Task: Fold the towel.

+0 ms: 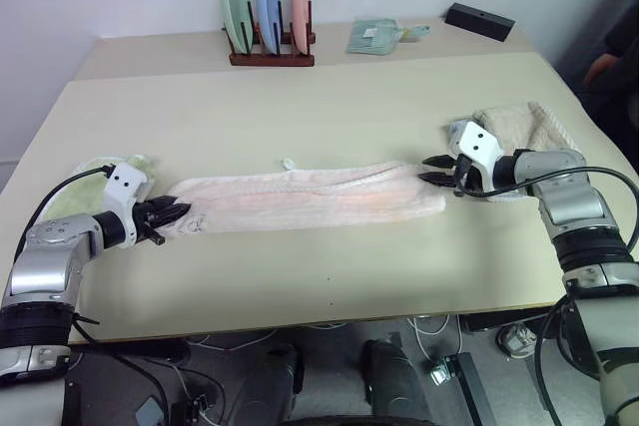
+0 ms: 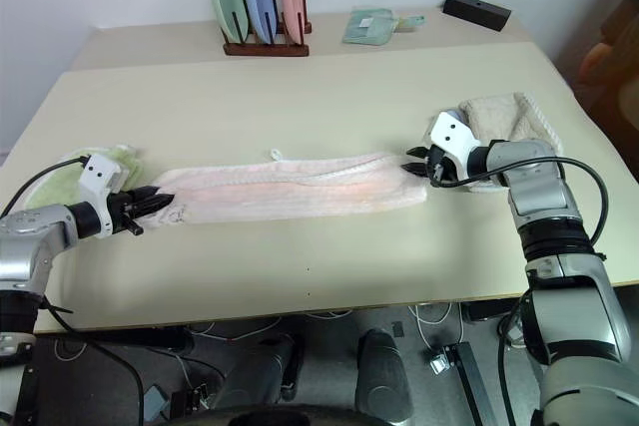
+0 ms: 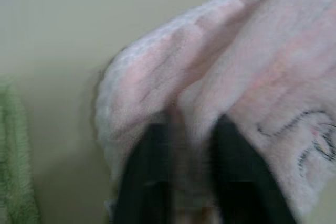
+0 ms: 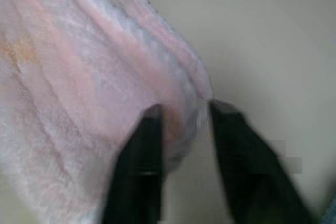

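Note:
The pale pink towel (image 1: 310, 197) lies folded into a long narrow strip across the middle of the table (image 1: 300, 276). My left gripper (image 1: 178, 213) is at its left end, fingers apart, with the cloth's end between them. In the left wrist view the black fingers (image 3: 147, 171) straddle a fold of the towel (image 3: 220, 66), beside its dark embroidered mark (image 3: 310, 135). My right gripper (image 1: 431, 170) is at the strip's right end, also open. In the right wrist view its fingers (image 4: 139, 161) stand apart around the towel's edge (image 4: 79, 87).
A light green towel (image 1: 85, 179) lies just behind my left wrist. A beige towel (image 1: 519, 125) sits behind my right wrist. At the back stand a rack with three plates (image 1: 268, 17), a green packet (image 1: 374, 37) and a black box (image 1: 479, 20). A person (image 1: 607, 67) is at the right edge.

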Tool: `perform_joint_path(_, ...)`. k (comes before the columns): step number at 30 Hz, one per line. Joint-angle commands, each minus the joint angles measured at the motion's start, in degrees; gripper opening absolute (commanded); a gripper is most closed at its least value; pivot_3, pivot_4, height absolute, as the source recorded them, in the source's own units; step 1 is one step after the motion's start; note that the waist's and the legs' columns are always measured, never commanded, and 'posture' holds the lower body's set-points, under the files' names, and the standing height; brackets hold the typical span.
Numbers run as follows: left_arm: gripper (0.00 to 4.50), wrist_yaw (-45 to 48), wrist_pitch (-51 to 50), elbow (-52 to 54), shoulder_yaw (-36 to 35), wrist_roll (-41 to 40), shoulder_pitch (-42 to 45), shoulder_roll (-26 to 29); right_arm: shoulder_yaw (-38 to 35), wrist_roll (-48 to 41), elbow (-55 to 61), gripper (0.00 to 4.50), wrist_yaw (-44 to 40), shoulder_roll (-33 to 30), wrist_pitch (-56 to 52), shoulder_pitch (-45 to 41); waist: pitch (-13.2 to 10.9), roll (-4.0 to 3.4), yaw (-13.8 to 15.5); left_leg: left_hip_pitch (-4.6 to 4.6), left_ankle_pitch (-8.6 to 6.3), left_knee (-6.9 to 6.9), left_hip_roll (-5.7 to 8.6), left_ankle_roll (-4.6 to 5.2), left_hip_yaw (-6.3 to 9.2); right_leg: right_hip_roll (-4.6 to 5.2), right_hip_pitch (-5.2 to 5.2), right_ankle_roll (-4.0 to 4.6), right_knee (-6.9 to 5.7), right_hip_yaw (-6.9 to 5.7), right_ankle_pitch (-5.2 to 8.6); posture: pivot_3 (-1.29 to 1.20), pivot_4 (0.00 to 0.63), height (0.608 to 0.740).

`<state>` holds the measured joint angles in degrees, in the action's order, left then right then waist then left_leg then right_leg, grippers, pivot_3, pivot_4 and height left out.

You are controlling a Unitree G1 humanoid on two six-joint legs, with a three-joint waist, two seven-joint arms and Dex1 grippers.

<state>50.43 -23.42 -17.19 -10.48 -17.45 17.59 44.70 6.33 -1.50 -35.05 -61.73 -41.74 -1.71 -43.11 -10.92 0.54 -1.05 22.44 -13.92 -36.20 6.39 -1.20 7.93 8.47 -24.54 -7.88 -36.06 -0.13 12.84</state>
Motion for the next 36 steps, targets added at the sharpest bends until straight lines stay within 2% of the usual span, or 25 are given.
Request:
perform_joint_path(1, 3.37, -3.43, 1.02, -0.43, -3.19, -0.62, 1.76, -0.93, -0.96, 1.24, -1.84, 3.38, 2.89, 0.44, 2.83, -2.66, 0.0, 0.0, -0.01, 0.0, 0.0, 0.0, 0.0, -0.01, 0.0, 0.0, 0.0, 0.0, -0.01, 0.0, 0.0, 0.0, 0.15, 0.74)
perform_joint_path(2, 3.43, -4.58, 1.01, -0.69, -4.03, -1.17, 2.35, -1.59, -0.97, 1.45, -2.42, 3.8, 3.3, 0.59, 3.24, -2.89, 0.0, 0.0, 0.01, 0.0, 0.01, 0.01, 0.0, -0.01, 0.01, 0.0, -0.01, 0.0, -0.01, 0.0, 0.0, 0.0, 0.15, 0.74)
perform_joint_path(7, 3.43, -13.99, 0.06, -2.72, -8.93, -2.5, 5.79, -5.9, -1.36, 2.14, -4.51, 3.8, 6.17, 1.26, 4.36, -3.44, 0.01, 0.02, 0.03, 0.0, 0.01, -0.03, 0.01, -0.02, 0.02, 0.0, 0.01, -0.01, -0.02, 0.0, -0.01, 0.0, 0.15, 0.74)
perform_joint_path(12, 3.43, -19.85, 0.64, -4.03, -10.55, -1.6, 6.05, -7.67, -2.28, 2.41, -4.2, 3.8, 9.26, 1.12, 4.56, -2.93, 0.01, 0.02, -0.14, 0.0, 0.06, -0.02, 0.02, -0.1, 0.01, 0.01, 0.0, -0.01, -0.01, 0.0, -0.01, 0.0, 0.15, 0.74)
perform_joint_path(16, 3.43, -19.41, 1.12, -0.74, -11.16, -3.29, 3.64, -8.61, -5.12, -1.88, 2.07, 3.8, 6.77, -0.22, -0.14, -0.11, 0.01, 0.02, -0.01, 0.0, 0.06, -0.03, 0.02, -0.1, 0.01, 0.01, 0.0, -0.01, -0.02, 0.0, -0.01, 0.0, 0.15, 0.74)
perform_joint_path(19, 3.43, -17.4, 0.4, 4.77, -13.32, -6.95, 1.04, -8.76, -8.74, -8.28, 12.16, 4.47, 3.11, -1.69, -9.2, 4.15, 0.01, 0.02, 0.06, 0.03, 0.05, -0.03, 0.02, -0.09, 0.02, 0.02, 0.0, -0.02, 0.0, 0.0, -0.01, 0.0, 0.15, 0.74)
perform_joint_path(21, 3.43, -16.36, -1.19, 8.21, -14.41, -8.94, -1.09, -8.17, -10.78, -11.62, 18.99, 4.47, 2.28, -2.7, -14.46, 7.2, 0.01, 0.02, 0.15, 0.04, 0.02, -0.04, 0.02, -0.03, 0.05, 0.02, 0.0, -0.02, 0.01, 0.0, -0.01, 0.0, 0.15, 0.74)
perform_joint_path(25, 3.43, -12.91, -4.06, 15.5, -14.89, -9.25, -10.44, -4.48, -18.7, -24.36, 36.76, 4.47, 4.48, -2.52, -31.26, 17.03, 0.04, -0.01, 0.02, -0.01, 0.0, 0.02, -0.01, 0.0, 0.02, 0.01, 0.0, -0.01, 0.02, 0.05, -0.01, 0.0, 0.15, 0.74)
perform_joint_path(28, 3.43, -12.61, -5.04, 18.17, -16.69, -10.43, -13.55, -3.63, -22.09, -29.58, 43.5, 4.47, 7.92, -1.8, -39.39, 21.73, 0.03, 0.0, 0.39, -0.01, -0.01, -0.01, -0.02, 0.01, 0.02, 0.01, 0.02, 0.0, 0.0, 0.06, -0.01, 0.0, 0.15, 0.74)
perform_joint_path(31, 3.43, -11.6, -5.2, 25.48, -17.36, -11.99, -16.91, -3.56, -26.18, -37.83, 50.85, 4.47, 14.72, 1.5, -52.08, 28.03, 0.12, 0.16, 0.83, 0.01, 0.0, -0.1, -0.03, 0.0, 0.05, 0.01, 0.08, 0.0, 0.01, 0.05, 0.0, 0.0, 0.15, 0.74)
perform_joint_path(36, 3.43, -7.83, -4.86, 40.37, -7.61, -11.07, -21.89, -3.63, -30.51, -43.42, 55.72, 4.47, 28.62, 9.26, -64.99, 32.08, 0.17, 0.17, 1.82, 0.0, -0.01, -0.1, 0.0, 0.02, -0.02, 0.05, 0.09, 0.01, 0.07, 0.1, 0.0, 0.0, 0.15, 0.74)
